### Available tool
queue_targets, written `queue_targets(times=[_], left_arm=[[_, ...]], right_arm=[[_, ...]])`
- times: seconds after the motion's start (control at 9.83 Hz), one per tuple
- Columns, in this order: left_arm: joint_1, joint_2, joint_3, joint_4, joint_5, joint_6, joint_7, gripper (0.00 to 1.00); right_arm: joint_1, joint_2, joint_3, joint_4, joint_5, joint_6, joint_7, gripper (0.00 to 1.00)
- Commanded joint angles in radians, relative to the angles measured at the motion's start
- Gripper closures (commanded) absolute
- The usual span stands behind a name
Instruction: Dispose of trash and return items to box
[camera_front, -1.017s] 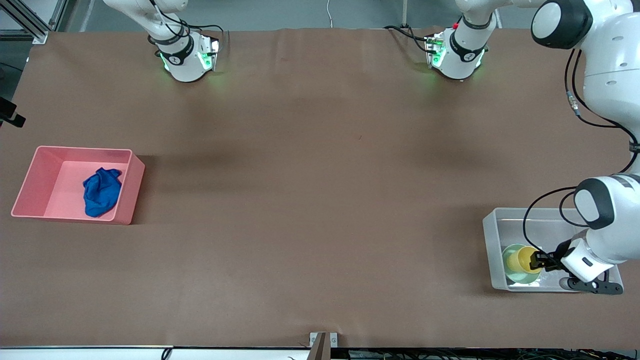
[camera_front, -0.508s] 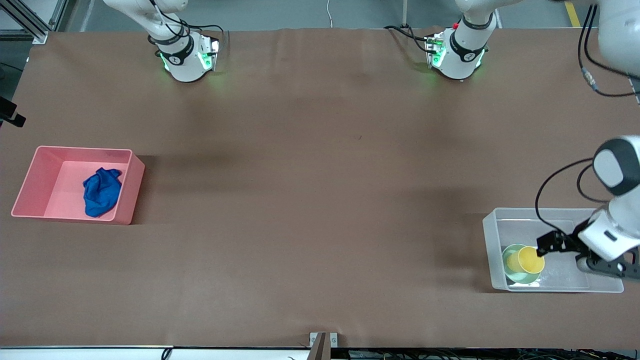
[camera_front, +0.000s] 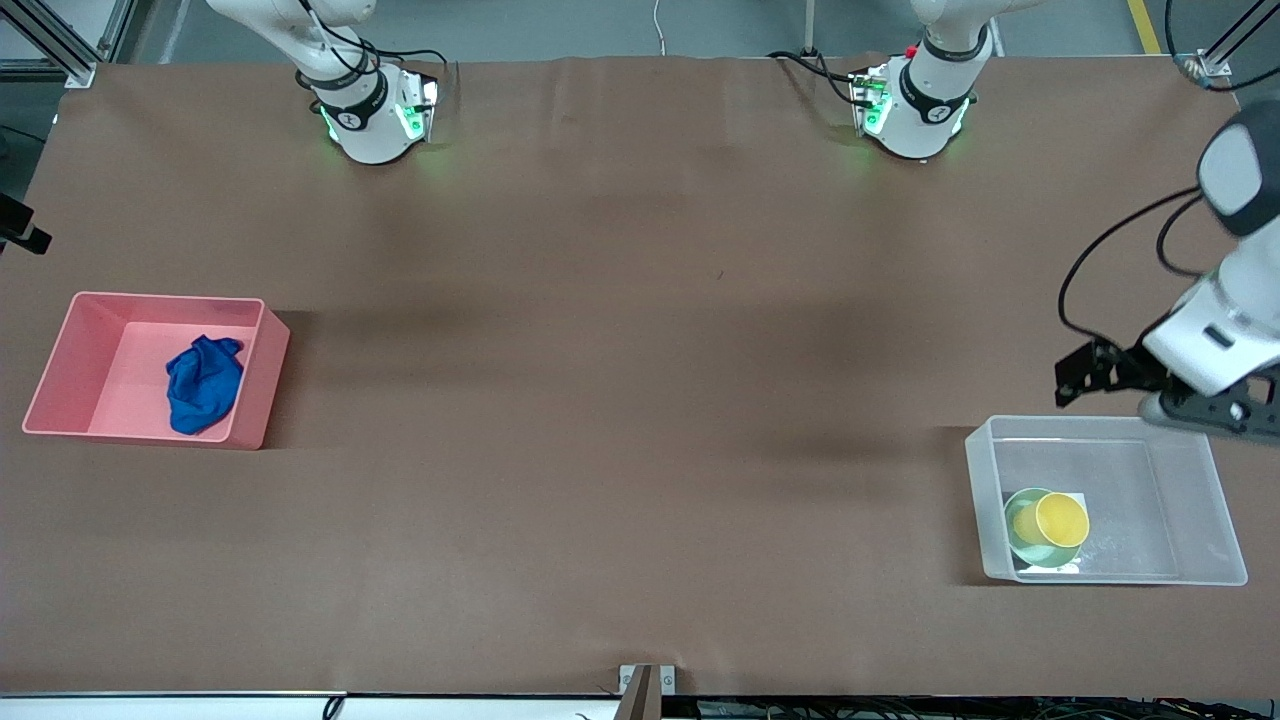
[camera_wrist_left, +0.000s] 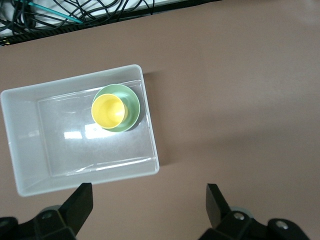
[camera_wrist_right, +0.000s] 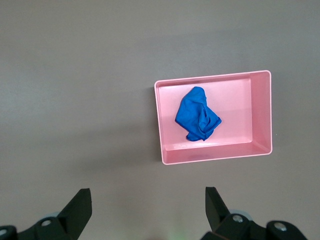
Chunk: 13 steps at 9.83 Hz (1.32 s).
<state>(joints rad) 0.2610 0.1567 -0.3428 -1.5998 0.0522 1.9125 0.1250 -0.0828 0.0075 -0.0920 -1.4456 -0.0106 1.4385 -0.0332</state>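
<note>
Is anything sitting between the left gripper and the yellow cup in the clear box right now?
Nothing visible does. The left gripper hangs open over bare table beside the clear box, and the yellow cup stands uncovered inside the mint-green bowl.

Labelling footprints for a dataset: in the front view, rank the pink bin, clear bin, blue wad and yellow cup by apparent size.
1-2. Pink bin and clear bin: look alike, unranked.
3. Blue wad.
4. Yellow cup, sitting in the green bowl.
</note>
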Motion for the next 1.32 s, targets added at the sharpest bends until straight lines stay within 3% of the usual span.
queue_targets(times=[0.0,0.1,0.31,0.41,0.61,0.71,1.22], left_arm=[[0.012,-0.080,-0.005,-0.051,-0.022,-0.061,0.011,0.00],[0.012,-0.106,-0.005,-0.039,-0.026,-0.096,0.004,0.00],[-0.066,-0.100,0.019,0.096,-0.022,-0.263,-0.010,0.00],[-0.125,-0.100,0.078,0.145,-0.023,-0.315,-0.025,0.00],[-0.292,-0.118,0.277,0.149,-0.040,-0.343,-0.033,0.00],[-0.317,-0.146,0.309,0.143,-0.048,-0.380,-0.060,0.00],[-0.310,-0.247,0.301,0.006,-0.048,-0.383,-0.099,0.00]], right_arm=[[-0.005,-0.006,0.000,0.002,0.020,-0.007,-0.011,0.00],[-0.005,-0.006,-0.002,0.002,0.020,-0.007,-0.010,0.00],[-0.005,-0.006,-0.002,0.002,0.020,-0.007,-0.011,0.00],[-0.005,-0.006,0.000,0.002,0.020,-0.007,-0.010,0.00],[-0.003,-0.006,-0.002,0.002,0.018,-0.003,-0.017,0.00],[-0.003,-0.006,0.001,0.004,0.015,0.002,-0.019,0.00],[-0.015,-0.006,0.044,0.005,-0.009,0.005,-0.017,0.00]])
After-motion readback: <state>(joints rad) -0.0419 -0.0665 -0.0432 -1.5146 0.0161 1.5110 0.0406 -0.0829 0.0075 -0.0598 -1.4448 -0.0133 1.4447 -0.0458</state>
